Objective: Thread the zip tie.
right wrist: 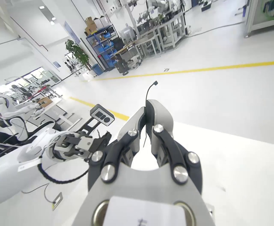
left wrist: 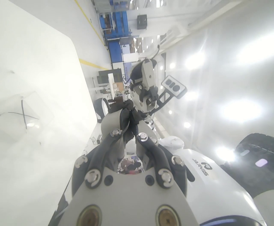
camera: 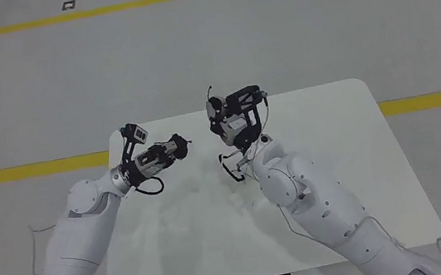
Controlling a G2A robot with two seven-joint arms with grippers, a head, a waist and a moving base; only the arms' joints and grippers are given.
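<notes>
Aloft, right pincer (right wrist: 147,105) tight on the black zip tie (right wrist: 147,96), left pincer (left wrist: 129,111) with tips together.

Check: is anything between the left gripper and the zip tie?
Nothing visible. The zip tie is clamped in the right gripper, its head poking out beyond; the shut left gripper sits apart from it, only air between.

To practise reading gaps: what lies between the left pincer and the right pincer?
Bare table separates the left pincer from the right pincer, as the top view shows.
</notes>
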